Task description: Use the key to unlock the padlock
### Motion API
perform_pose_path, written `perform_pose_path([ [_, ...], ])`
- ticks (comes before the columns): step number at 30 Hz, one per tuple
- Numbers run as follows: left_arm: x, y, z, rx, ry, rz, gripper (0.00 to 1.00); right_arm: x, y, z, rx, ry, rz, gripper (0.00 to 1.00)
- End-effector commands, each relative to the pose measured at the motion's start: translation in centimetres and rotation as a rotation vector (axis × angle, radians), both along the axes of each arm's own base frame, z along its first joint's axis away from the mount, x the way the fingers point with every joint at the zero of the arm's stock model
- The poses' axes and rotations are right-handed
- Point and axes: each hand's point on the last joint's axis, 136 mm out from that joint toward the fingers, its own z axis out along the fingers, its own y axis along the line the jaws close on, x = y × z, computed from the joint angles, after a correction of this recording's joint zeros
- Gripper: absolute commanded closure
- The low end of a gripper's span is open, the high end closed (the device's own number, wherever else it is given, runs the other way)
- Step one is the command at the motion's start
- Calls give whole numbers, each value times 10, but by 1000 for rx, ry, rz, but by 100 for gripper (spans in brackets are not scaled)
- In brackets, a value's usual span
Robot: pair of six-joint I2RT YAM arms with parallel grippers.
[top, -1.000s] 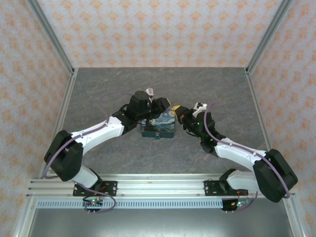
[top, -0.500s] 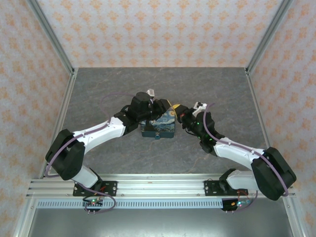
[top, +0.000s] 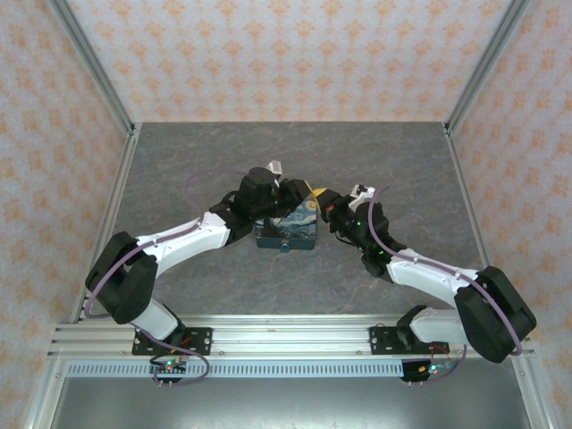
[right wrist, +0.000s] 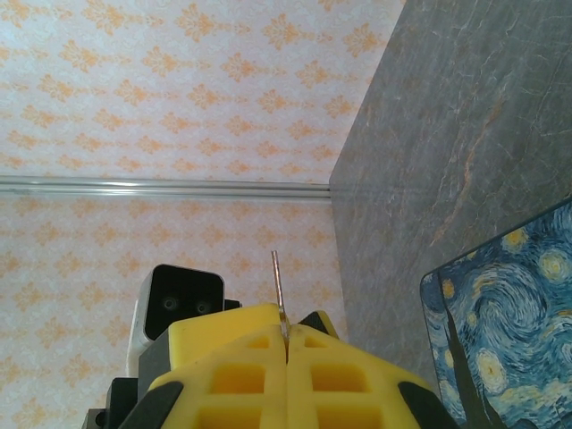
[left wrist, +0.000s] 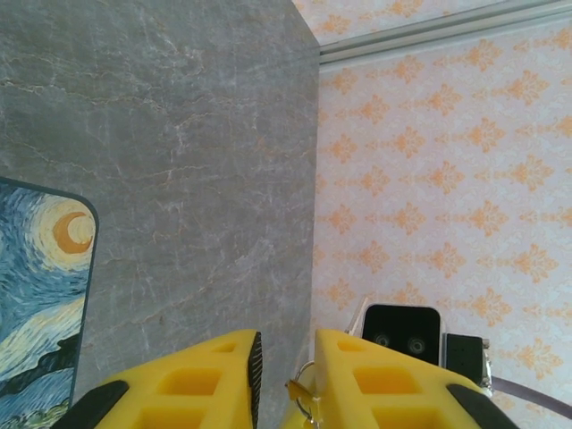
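Pinches the key (right wrist: 276, 286) in the fully closed right gripper (right wrist: 286, 315), shaft out front for aiming, just beside the box (top: 299, 234) with the padlock (top: 283, 247) on its near face, and sets the left gripper (left wrist: 287, 344) barely ajar around a small ring (left wrist: 305, 393), hold uncertain.

I'm getting bright, even light from overhead in all three views, with only faint, soft shadows under the arms (top: 183, 239) on the grey table (top: 393, 161). The overhead picture is sharp to its corners, and on my wrist cameras the wallpaper (right wrist: 179, 80) and the thin key (right wrist: 278, 286) look crisp while the close yellow fingers (left wrist: 357, 353) go slightly soft
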Motion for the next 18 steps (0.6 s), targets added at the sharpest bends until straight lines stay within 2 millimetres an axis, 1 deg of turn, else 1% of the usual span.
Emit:
perform_pose_path([
  [1,7,-2,7,-33,-27,43,78,1,-1,10,32,-36,-17,100],
  [6,9,-1,9,-50,-29,58,84,1,-1,9,34,-33,-17,100],
  [12,8,-4,10,-58,-31,54,86,1,-1,8,35,-32,-19,100],
  [18,6,-7,6,-60,-26,50,86,1,-1,9,36,-33,-18,100],
])
